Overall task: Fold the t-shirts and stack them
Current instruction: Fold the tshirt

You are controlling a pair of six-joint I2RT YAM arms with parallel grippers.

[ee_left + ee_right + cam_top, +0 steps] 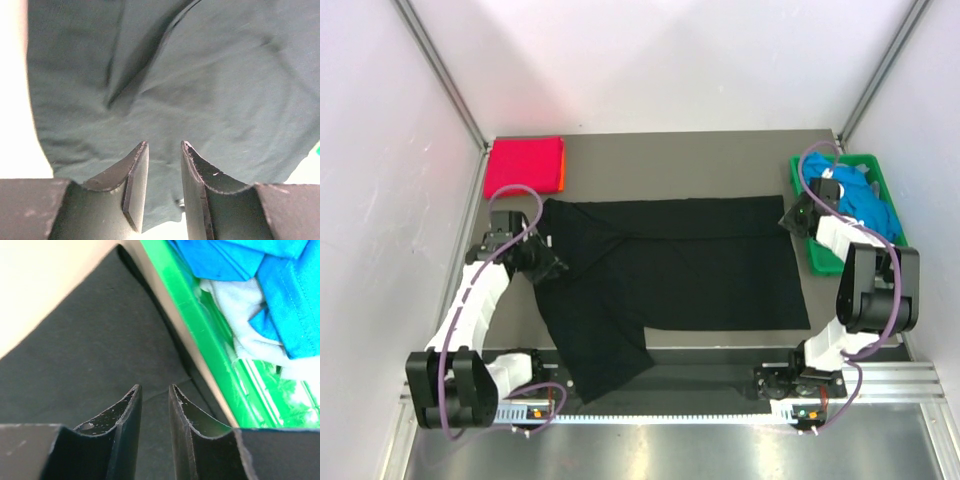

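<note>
- The black shirt lies spread across the middle of the counter. Its near-left part spills past the counter's front edge.
- The left pincer sits at the shirt's left edge. Its jaws are a narrow gap apart, with flat cloth showing in the gap and nothing visibly clamped. If it closes here it may catch only the top layer, and the layer under it would lag when the shirt is lifted.
- The right pincer is at the shirt's far-right corner, also slightly open and empty. The green crate is just beside it, so a sideways drift could bump the rim or snag the blue shirts inside.
- If one pincer grips and the other misses, the fold will probably skew.
- A crease runs near the left pincer, and folding over it would likely set the wrinkle in.
- The overhanging part could drag on the counter edge and pull the shirt crooked.
- The folded red shirt, with an orange shirt peeking out beside it, lies at the far-left corner. A wide swing of the left arm might disturb them.
</note>
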